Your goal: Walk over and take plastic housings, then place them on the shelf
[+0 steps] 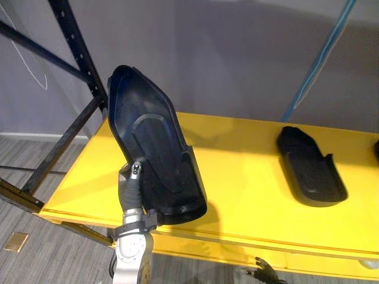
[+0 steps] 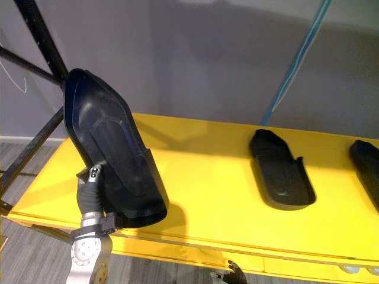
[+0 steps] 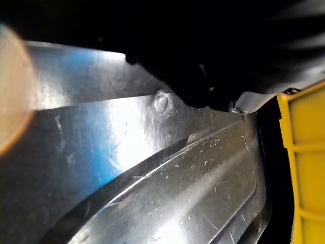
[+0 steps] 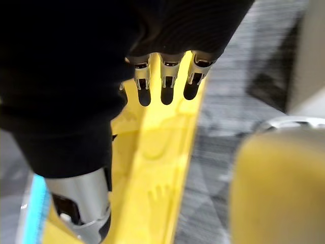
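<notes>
Left hand clamps the lower edge of a dark moulded plastic housing, thumb on its inner face. It holds the housing tilted upright over the front left of the flat yellow shelf. A second dark plastic housing lies flat on the shelf, well apart. Right hand is below the shelf's front edge; it is empty.

The yellow shelf sat in a black metal rack. One black plastic housing lay flat on it, hollow side up, right of the middle. A second housing lay near the first but apart from it, at the shelf's right end.
</notes>
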{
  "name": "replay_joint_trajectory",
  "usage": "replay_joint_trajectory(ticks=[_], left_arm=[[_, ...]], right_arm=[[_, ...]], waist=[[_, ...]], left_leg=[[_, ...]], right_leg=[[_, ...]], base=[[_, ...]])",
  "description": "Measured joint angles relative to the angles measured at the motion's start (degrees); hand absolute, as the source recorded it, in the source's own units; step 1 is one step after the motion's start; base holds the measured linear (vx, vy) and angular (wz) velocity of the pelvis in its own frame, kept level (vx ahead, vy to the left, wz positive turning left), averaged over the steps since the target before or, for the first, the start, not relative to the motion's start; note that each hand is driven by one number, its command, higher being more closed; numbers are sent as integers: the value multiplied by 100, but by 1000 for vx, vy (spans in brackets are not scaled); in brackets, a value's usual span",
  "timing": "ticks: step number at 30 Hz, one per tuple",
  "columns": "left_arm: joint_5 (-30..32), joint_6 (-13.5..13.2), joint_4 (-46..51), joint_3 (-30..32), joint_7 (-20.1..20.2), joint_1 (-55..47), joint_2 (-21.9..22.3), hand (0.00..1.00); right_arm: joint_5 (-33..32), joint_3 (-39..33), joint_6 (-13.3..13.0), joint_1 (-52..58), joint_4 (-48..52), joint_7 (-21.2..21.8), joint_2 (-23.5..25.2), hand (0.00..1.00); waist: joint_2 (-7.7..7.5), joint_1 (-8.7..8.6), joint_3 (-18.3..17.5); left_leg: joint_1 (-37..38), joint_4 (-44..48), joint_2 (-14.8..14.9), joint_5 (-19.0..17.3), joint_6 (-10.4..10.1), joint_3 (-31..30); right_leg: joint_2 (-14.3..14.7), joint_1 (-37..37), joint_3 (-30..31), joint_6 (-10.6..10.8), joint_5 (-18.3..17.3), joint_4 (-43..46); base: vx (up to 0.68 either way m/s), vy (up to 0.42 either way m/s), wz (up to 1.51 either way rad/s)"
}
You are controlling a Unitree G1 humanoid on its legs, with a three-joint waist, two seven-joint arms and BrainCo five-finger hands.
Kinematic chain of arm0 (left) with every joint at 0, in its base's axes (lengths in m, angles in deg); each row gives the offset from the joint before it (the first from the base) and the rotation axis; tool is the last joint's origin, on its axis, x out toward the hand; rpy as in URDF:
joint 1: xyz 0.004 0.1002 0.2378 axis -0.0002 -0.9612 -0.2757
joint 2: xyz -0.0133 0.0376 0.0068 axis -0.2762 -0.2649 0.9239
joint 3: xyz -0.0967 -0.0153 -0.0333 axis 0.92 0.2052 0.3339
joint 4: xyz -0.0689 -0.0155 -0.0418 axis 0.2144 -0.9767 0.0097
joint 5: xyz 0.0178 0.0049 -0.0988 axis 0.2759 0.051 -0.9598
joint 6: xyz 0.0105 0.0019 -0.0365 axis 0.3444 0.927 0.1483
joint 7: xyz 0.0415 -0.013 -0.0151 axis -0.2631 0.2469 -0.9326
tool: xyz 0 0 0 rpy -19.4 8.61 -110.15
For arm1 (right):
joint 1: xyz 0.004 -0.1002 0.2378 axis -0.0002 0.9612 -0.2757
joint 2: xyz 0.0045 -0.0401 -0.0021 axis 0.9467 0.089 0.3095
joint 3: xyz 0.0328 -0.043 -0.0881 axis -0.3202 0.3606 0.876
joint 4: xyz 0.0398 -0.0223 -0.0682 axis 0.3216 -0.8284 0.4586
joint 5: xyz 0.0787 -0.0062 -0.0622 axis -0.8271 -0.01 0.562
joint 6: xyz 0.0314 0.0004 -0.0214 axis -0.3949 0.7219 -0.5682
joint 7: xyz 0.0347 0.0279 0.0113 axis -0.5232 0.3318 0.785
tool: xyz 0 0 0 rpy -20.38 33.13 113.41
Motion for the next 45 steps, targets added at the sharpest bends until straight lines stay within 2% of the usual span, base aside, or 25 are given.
replay_joint_trajectory(ticks=[1,4,5,7,8,9,10,11,12,15,17,19,22,27,30,34,38,41,45], left_arm=[[-4,13,-163,-13,0,47,-124,100],[7,16,-317,-223,32,135,-170,100],[12,12,-356,-327,42,169,-188,100],[25,23,-504,-466,67,167,-145,100],[24,24,-557,-478,81,167,-128,100],[25,50,-694,-476,113,179,-101,100],[34,74,-741,-478,140,178,-74,100],[142,108,-756,-481,160,169,75,100],[152,105,-752,-488,165,171,141,100],[249,117,-743,-527,187,238,218,100],[263,235,-749,-586,218,224,252,100],[298,234,-737,-616,275,211,265,100],[354,234,-724,-580,275,212,244,100],[381,254,-772,-567,264,210,187,100],[526,281,-995,-460,265,257,-32,100],[750,506,-1578,-101,175,709,-280,100],[894,656,-2127,219,80,1269,-464,100],[1037,756,-2538,548,-78,1651,-500,100],[1042,905,-3090,777,-231,2159,-634,100]], right_arm=[[4,1,-5,-35,1,9,92,0],[-6,5,-12,-58,12,13,215,0],[-9,11,-10,-115,10,15,215,0],[-19,4,-9,-152,68,24,131,0],[-38,-5,-7,-164,89,27,128,0],[-110,-5,-11,-143,165,35,142,0],[-137,-2,-12,-118,202,34,150,0],[-195,13,-17,-76,215,33,133,0],[-247,23,-18,-78,201,33,112,0],[-345,-64,-21,-78,205,30,135,0],[-403,-211,-22,-19,259,-4,170,0],[-411,-313,-22,52,267,-42,177,0],[-426,-417,-22,112,266,-48,185,0],[-417,-414,-22,132,228,-46,211,0],[-407,-401,-22,87,124,-44,221,0],[-387,-401,-22,72,133,-33,222,0],[-386,-402,-22,68,132,-8,210,0],[-364,-400,-21,55,139,22,166,0],[-357,-400,-21,82,136,48,63,0]], waist=[[10,9,7],[20,43,34],[51,80,53],[175,48,150],[222,55,203],[224,6,219],[208,-26,212],[208,-13,204],[208,1,180],[213,-12,214],[232,-16,229],[194,-11,188],[185,-10,77],[189,40,22],[196,45,0],[198,-19,-8],[207,-51,-13],[232,-193,-35],[231,-245,-47]], left_leg=[[-8,53,-59,-44,79,4],[-113,319,-184,-224,302,68],[-233,476,-207,-290,387,158],[-179,421,-289,-331,524,339],[-106,401,-296,-333,558,426],[23,336,-299,-320,594,459],[99,294,-303,-311,608,463],[213,262,-381,-315,608,536],[200,268,-401,-320,603,575],[63,287,-458,-224,520,572],[213,206,-344,-175,502,544],[439,35,-291,-126,422,564],[478,-140,-298,-53,414,611],[683,-580,-327,169,462,669],[965,-1008,-366,378,484,798],[1027,-1417,-436,692,525,894],[1185,-1849,-511,1024,534,922],[1184,-1894,-510,1094,553,871],[1177,-1898,-520,1075,538,880]], right_leg=[[-10,46,-91,47,390,-146],[-177,-121,2,61,799,6],[-229,-337,104,-98,915,228],[-275,-697,347,-414,1095,590],[-251,-839,508,-306,850,847],[165,-1019,1050,-131,120,1535],[419,-1054,1170,-148,-216,1802],[849,-1056,1221,-317,-788,1918],[856,-1024,1227,-445,-865,1805],[894,-727,1389,-409,-1124,1039],[1027,-555,1374,-434,-1106,984],[1094,-371,1380,-464,-1088,901],[1117,-366,1401,-526,-1003,745],[1164,-204,1425,-557,-644,341],[1187,-89,1454,-582,-411,91],[1182,-114,1515,-549,-178,-218],[1166,-137,1486,-538,-170,-326],[1168,-149,1423,-535,-172,-325],[1173,-166,1477,-561,-167,-340]], base=[[-35,423,4],[-35,248,-6],[-65,240,-29],[-82,238,-43],[-87,178,-41],[-63,65,-21],[-68,2,-18],[-31,-55,-14],[-15,-49,-18],[-20,-83,-4],[7,-133,3],[26,-80,-4],[23,-2,-6],[-4,37,-3],[-38,58,-17],[-109,38,-10],[-152,8,-3],[-218,-1,7],[-100,26,-2]])
